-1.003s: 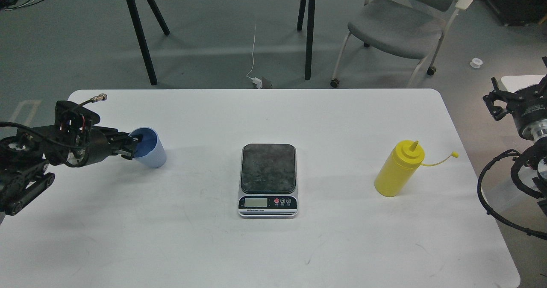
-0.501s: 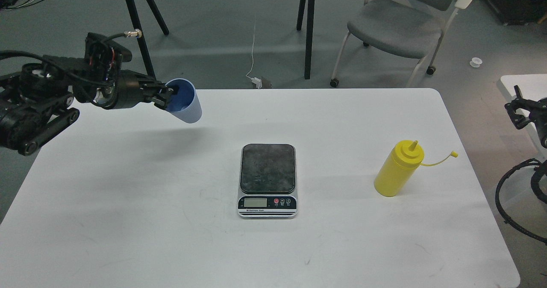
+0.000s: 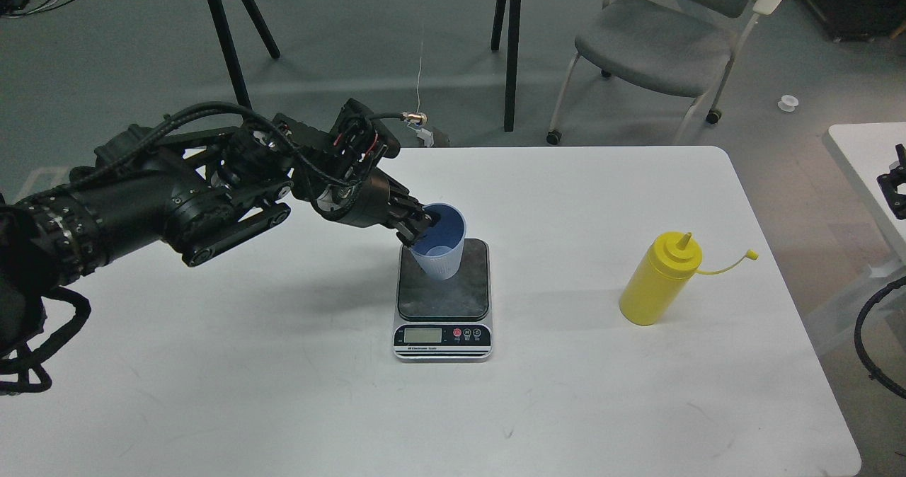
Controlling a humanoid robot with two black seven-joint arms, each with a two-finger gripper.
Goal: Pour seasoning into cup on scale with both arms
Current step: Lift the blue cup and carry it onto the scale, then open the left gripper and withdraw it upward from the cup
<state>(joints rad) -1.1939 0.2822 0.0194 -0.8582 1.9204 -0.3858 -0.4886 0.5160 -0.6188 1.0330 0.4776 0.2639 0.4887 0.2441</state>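
Note:
My left gripper (image 3: 419, 227) is shut on the left rim of the light-blue cup (image 3: 442, 247), one finger inside it and one outside. The cup stands upright over the dark plate of the scale (image 3: 444, 296); I cannot tell whether its base touches the plate. The scale sits at the table's middle, its display facing me. The yellow seasoning bottle (image 3: 660, 279) stands upright on the table at the right, its cap strap sticking out to the right. Only a small black part of my right gripper (image 3: 893, 192) shows at the right edge, far from the bottle.
The white table (image 3: 283, 392) ends just right of the bottle. Behind it are black table legs (image 3: 512, 52), a grey chair (image 3: 658, 45) and a white cable on the floor. A second white table edge (image 3: 853, 144) shows at the far right.
My left arm has carried the cup from above the table's far left to over the scale plate. My right gripper has drawn back towards the right edge.

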